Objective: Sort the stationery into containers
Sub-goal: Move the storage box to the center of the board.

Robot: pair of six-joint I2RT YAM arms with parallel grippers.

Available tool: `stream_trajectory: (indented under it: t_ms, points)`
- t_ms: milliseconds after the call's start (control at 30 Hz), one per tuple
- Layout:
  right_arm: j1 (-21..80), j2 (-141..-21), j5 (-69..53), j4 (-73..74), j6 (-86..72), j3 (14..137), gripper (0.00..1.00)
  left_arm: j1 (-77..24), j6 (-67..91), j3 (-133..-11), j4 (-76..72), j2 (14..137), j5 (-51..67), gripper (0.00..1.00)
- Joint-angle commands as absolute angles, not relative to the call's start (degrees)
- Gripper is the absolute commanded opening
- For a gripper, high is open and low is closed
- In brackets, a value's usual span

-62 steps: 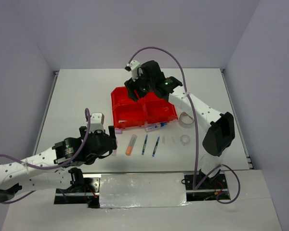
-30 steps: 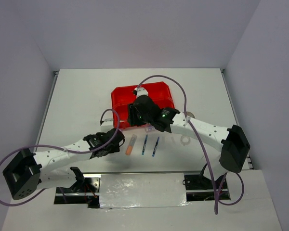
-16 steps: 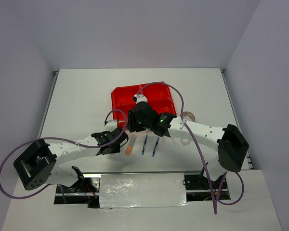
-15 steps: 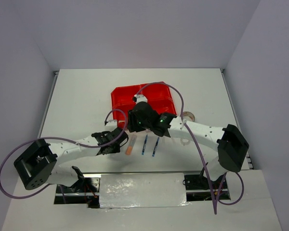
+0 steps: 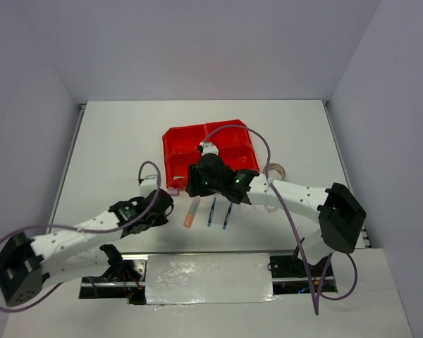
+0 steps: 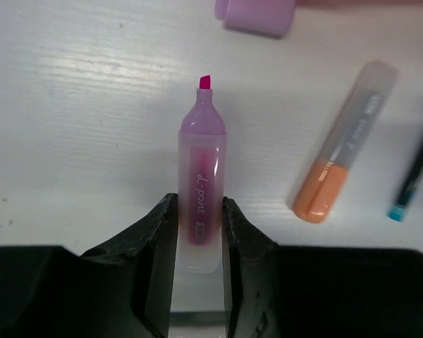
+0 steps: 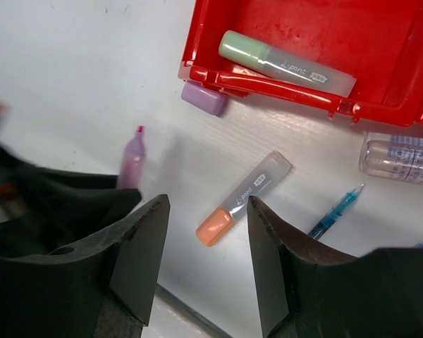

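Left end effector (image 6: 199,205) closed in, clamping pink highlighter (image 6: 201,176) | top view hides it | right end effector (image 7: 208,205) agape.

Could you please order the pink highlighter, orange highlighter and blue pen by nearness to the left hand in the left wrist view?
1. pink highlighter: inside the left hand.
2. orange highlighter: just to the right.
3. blue pen: far right edge.

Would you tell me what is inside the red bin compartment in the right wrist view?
A green highlighter lies in that red bin compartment. The neighbouring compartments are cut off there, and the right arm covers part of them from above.
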State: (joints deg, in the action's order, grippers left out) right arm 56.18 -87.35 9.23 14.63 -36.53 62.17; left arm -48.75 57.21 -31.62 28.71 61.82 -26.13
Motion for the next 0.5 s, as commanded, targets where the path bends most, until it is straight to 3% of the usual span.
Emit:
stream_trajectory:
  t_ms: [0, 267, 467]
  points:
    - [57.7, -89.8, 11.2, 12.2, -39.7, 63.9, 0.58, -49.3, 60.5, -34.7, 38.0, 50.5, -30.4, 0.0]
    - [58.8, -103.2, 15.8, 15.3, -47.6, 73.7, 0.55, -49.8, 53.9, -49.6, 51.7, 38.6, -29.4, 0.0]
    - [58.2, -108.5, 19.1, 15.4, -52.5, 76.8, 0.45, -49.7, 46.0, -56.9, 54.2, 35.7, -27.2, 0.0]
